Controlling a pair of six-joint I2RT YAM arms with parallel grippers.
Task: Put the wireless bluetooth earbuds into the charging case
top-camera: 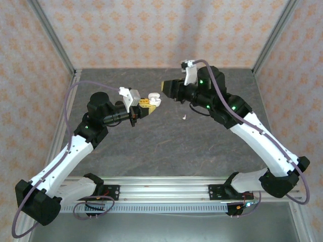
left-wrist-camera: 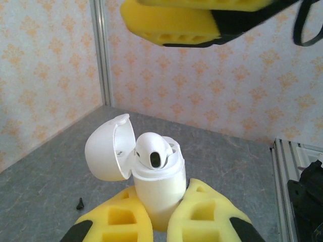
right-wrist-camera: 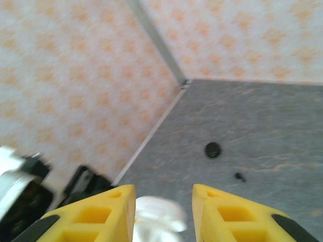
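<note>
Your left gripper (left-wrist-camera: 160, 216) clenches the open charging case (left-wrist-camera: 156, 184), held aloft with one white earbud (left-wrist-camera: 153, 150) seated. Your right gripper (right-wrist-camera: 162, 197), jaws parted and empty, hangs just right of it. A loose white earbud (top-camera: 184, 117) lies on the table (top-camera: 151, 151) on that gripper's near side.

charging case (right-wrist-camera: 157, 214): blurred, cropped at bottom edge | black speck (left-wrist-camera: 79, 203), lower left: too small to identify
</note>
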